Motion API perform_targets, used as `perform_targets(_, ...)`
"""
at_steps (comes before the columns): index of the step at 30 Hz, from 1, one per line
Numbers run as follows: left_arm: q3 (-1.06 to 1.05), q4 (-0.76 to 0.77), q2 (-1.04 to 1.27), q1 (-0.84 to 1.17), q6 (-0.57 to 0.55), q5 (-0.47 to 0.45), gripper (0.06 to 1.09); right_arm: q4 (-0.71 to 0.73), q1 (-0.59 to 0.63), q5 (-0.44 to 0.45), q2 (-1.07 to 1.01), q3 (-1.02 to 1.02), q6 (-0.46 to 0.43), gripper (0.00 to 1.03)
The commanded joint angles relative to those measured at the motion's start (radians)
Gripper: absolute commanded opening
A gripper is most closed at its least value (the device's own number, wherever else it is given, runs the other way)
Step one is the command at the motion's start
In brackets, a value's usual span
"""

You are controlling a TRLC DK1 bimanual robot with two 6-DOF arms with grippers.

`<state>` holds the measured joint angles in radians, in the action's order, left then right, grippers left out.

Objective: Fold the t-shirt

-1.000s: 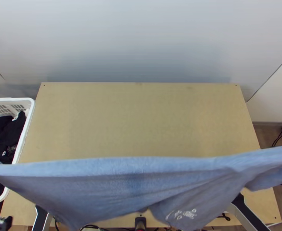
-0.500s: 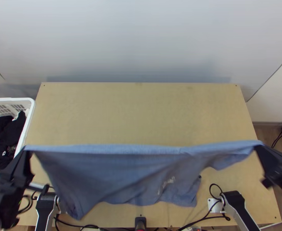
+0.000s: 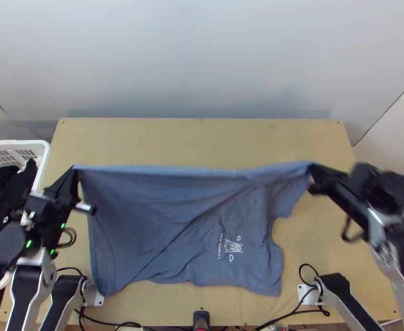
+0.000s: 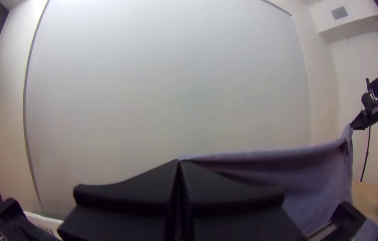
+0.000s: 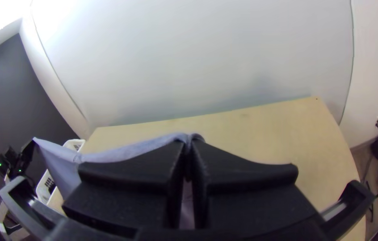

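Within the last second, has come down and forward from close under the overhead camera, carrying the blue-grey t-shirt (image 3: 158,220) by its long far edge to over the middle of the light wooden table (image 3: 202,140). Seems, though height is hard to judge from above, to have laid the near part down toward the arms' bases, opening the white print (image 3: 233,247) to view. For folding, probably means spreading out first: needs lowering the far edge flat and easing out slanting creases before doubling anything over. At the left gripper (image 4: 179,161), clenched with no gap at the tips, pinching one end of that raised edge; at the right gripper (image 5: 190,142), clamped likewise on the other end, pulling it nearly straight between.
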<state>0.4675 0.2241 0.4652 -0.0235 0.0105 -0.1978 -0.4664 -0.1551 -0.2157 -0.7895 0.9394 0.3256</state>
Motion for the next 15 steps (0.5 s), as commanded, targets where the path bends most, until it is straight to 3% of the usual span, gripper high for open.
perform_targets(1, -0.012, 0.21, 0.378, 0.004, -0.09, 0.069, 0.09, 0.384, -0.055, 0.104, -0.278, -0.136, 0.003, 0.03)
perform_targets(8, 0.122, 0.276, 0.731, 0.005, -0.095, 0.138, 0.09, 0.643, -0.058, 0.161, -0.576, -0.108, -0.034, 0.03)
perform_targets(15, 0.313, 0.307, 1.018, 0.007, -0.066, 0.141, 0.09, 0.741, -0.046, 0.171, -0.861, 0.036, -0.063, 0.03)
